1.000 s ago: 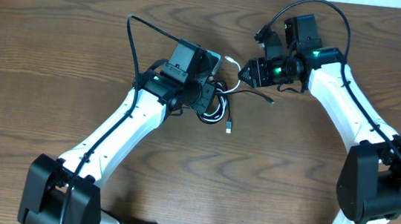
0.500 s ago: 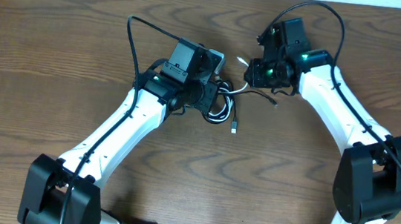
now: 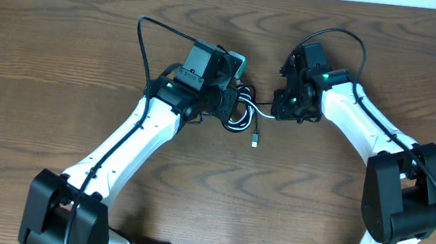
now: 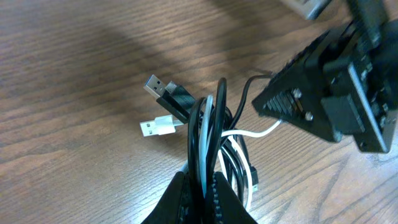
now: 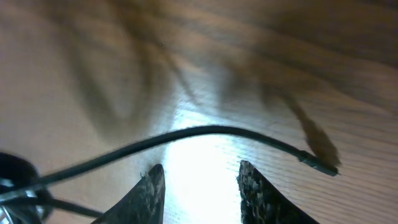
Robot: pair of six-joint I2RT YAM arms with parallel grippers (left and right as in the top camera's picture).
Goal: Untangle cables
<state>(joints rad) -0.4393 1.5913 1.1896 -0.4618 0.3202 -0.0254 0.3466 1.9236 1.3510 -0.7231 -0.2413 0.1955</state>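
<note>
Left end effector [image 4: 202,185] clenched on tangled coil of thin black and white cords [image 4: 212,134], above brown wooden bench [image 3: 62,57]. Right end effector [image 5: 200,186] released, just beside coil, loose black strand [image 5: 205,129] beyond its fingertips. Risk: a pull tightens the loops, since both cords are pinched together.

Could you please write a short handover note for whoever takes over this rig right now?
Left gripper: fingers shut on the looped bundle of thin black cord and thin white cord.
Right gripper: fingers open and empty, close beside the bundle; the black cord's small plug end hangs just ahead above the wooden table.
Done: nothing separated yet.
Left: the two cords are tangled together; pull one free of the loops.
</note>
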